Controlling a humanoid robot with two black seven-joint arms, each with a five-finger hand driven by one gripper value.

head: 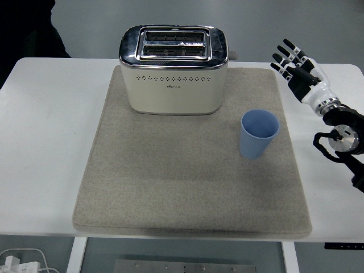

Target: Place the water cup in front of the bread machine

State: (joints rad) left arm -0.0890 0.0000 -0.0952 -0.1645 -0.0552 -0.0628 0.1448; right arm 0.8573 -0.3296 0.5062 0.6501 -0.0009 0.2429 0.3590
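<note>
The reach has not begun — the blue water cup (259, 133) stands upright on the grey mat (170, 187), at about four o'clock from the bread machine (174, 68) and off its front face. The right hand (298, 65) hovers at the cup's two o'clock, well apart, fingers spread, holding nothing. Next it must descend, close round the cup, and carry it toward nine o'clock.

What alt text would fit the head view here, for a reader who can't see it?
A blue cup stands upright on a beige mat, to the right of and nearer than a cream two-slot toaster, untouched. The robot's right hand hovers open over the white table beyond the mat's right edge. A person in dark clothing shows at top left.
</note>
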